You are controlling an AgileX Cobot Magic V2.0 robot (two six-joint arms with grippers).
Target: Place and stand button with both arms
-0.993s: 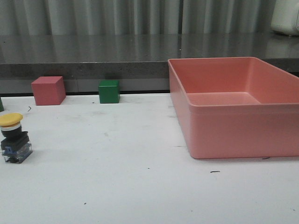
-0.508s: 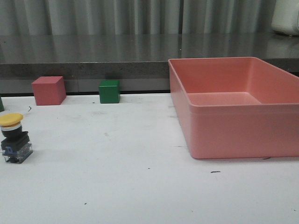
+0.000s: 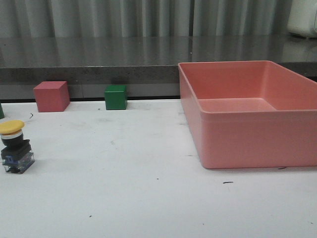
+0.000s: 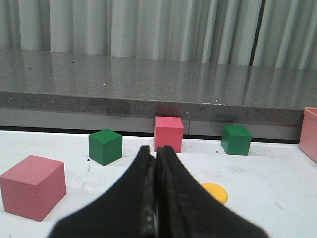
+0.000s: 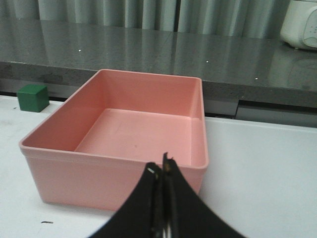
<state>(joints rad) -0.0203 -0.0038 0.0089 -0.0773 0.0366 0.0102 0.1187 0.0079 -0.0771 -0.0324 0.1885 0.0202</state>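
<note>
1. Your button (image 3: 15, 147) stood upright on the white table (image 3: 148, 198) near its left edge, yellow cap on top, blue and clear base down.
2. Your left pincer (image 4: 155, 198) was pressed fully closed with nothing between its fingers; only the button's yellow cap showed just beyond it.
3. Your right pincer (image 5: 162, 203) was likewise closed and empty, facing the pink bin (image 5: 119, 173).
4. A pink cube (image 3: 51, 96) and a green cube (image 3: 116, 97) sat along the table's far edge.
</note>
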